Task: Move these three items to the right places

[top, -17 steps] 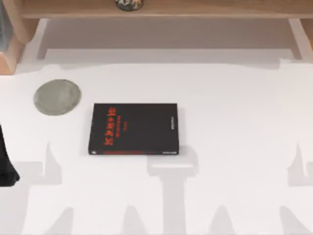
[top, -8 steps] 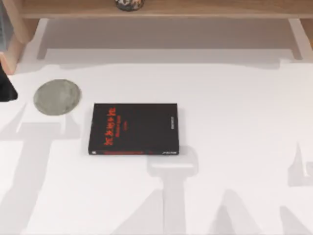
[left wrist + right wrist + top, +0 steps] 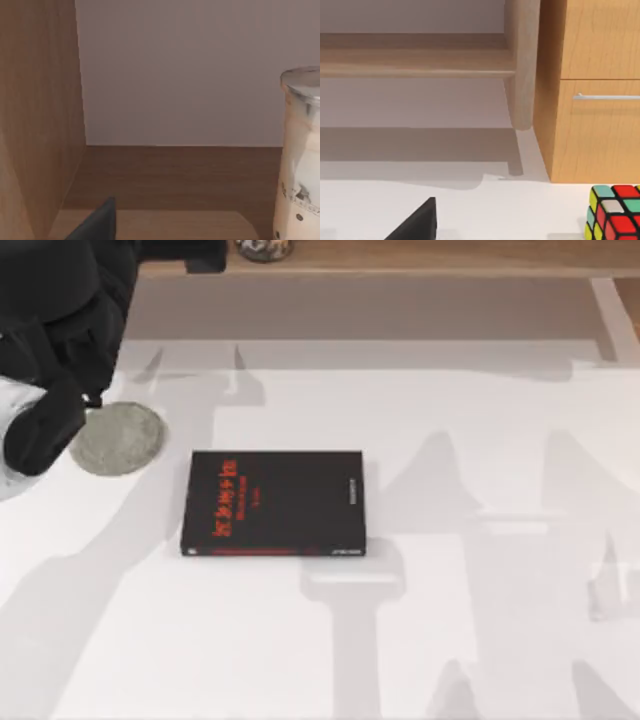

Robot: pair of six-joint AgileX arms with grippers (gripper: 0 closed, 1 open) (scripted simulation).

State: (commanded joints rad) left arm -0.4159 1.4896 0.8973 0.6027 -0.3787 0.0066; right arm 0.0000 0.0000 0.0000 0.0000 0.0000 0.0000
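Upper left of top view: left arm (image 3: 60,330) now looms over the shelf edge, vs. barely at the frame's left edge 0.5 s ago; grip state can't tell. Count: 1 grey coaster (image 3: 118,438), 1 black book (image 3: 274,502) just right of it, apart, both unmoved. 1 cup (image 3: 300,155) on shelf in left wrist view. 1 colour cube (image 3: 615,212) near drawer cabinet (image 3: 592,90). Table (image 3: 480,540) right half open.
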